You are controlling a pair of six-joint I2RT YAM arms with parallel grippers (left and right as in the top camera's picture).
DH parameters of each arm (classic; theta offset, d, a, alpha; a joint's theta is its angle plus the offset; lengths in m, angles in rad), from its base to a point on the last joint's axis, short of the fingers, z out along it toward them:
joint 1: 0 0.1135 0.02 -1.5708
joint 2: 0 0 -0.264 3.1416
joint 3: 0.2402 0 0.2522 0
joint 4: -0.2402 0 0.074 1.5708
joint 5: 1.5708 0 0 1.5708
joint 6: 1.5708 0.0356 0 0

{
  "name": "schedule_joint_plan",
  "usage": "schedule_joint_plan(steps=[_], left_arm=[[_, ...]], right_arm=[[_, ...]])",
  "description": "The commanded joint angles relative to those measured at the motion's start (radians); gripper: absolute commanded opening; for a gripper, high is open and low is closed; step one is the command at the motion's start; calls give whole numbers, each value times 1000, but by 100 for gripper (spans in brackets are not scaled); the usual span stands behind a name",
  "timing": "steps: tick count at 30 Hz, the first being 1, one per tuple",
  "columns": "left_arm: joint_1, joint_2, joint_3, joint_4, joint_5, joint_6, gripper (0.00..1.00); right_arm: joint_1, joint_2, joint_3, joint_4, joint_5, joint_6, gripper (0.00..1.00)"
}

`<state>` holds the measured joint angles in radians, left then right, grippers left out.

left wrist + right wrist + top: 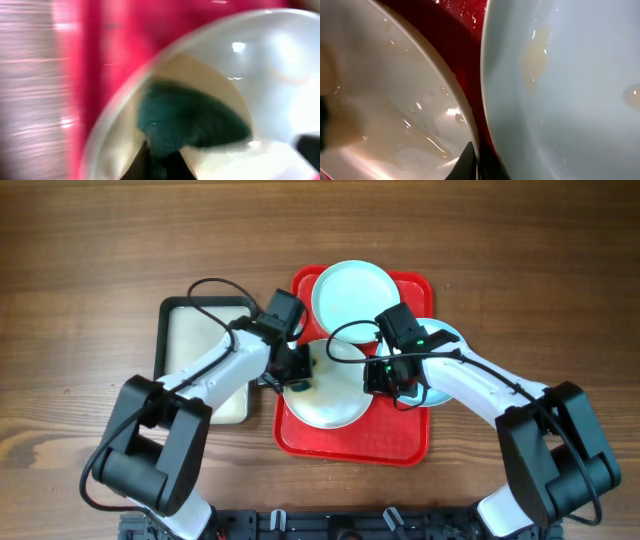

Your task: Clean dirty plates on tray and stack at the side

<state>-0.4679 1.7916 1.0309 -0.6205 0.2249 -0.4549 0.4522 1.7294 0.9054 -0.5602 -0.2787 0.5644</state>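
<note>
Wooden bench (pixel 100 240) under everything, with the red tray (pixel 410 442) in the middle and a black-rimmed tray (pixel 190 340) just left of it. All three plates are on the red one. The white plate (pixel 335 405) is at the front-left, one pale blue plate (pixel 352 295) is at the back, and the other pale blue plate (pixel 445 338) is on the right, poking past the rim under my right arm.

My left tool (pixel 298 380) is at the white plate's left edge. Its feed is blurry, but it looks clamped on a green pad (pixel 190 120) that sits on the plate.

The right tool (pixel 385 375) is down at the white plate's right rim. I honestly can't tell if it's pinching or just parked there. Its cam shows yellowish smears (pixel 535 55) on the blue plate next to it.
</note>
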Motion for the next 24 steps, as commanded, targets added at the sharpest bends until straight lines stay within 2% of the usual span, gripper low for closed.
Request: schedule_joint_plan(steps=[1,5,8,11,12,19,24], left_arm=[[-95,44,-11,88,185,-72,4],[-153,85,-10,136,225,-137,4],[-153,101,-11,181,366,-138,4],[-157,103,-11,229,365,-138,4],[-157,103,-11,245,347,-138,4],[-121,103,-10,273,-25,-187,4],[-31,103,4,128,-182,-187,4]], right_arm=[[-7,21,-6,-6,72,11,4],[-7,21,-6,-9,72,11,4],[-7,21,-6,-10,72,12,4],[-7,21,-6,-11,72,11,4],[-7,21,-6,-11,72,12,4],[-7,21,-6,-18,72,11,4],[-7,21,-6,-29,72,12,4]])
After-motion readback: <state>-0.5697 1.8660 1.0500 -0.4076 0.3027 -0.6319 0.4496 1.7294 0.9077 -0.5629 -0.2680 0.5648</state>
